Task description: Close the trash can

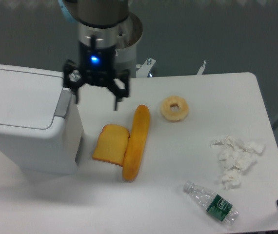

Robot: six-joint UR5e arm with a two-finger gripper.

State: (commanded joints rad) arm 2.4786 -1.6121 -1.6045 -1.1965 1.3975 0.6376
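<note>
I judge the trash can (29,122), far left on the table, has its lid down, so my empty, spread-fingered gripper (96,97) beside it only needs clearing away

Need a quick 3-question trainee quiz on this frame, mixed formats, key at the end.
1. True or false: the trash can lid lies flat and shut.
2. The gripper is: A) clamped on the lid, B) open, above the table beside the trash can, C) holding the water bottle.
3. Which item lies nearest the water bottle: the doughnut, the crumpled tissue or the long bread roll?

Key: 1 true. 2 B. 3 the crumpled tissue.
</note>
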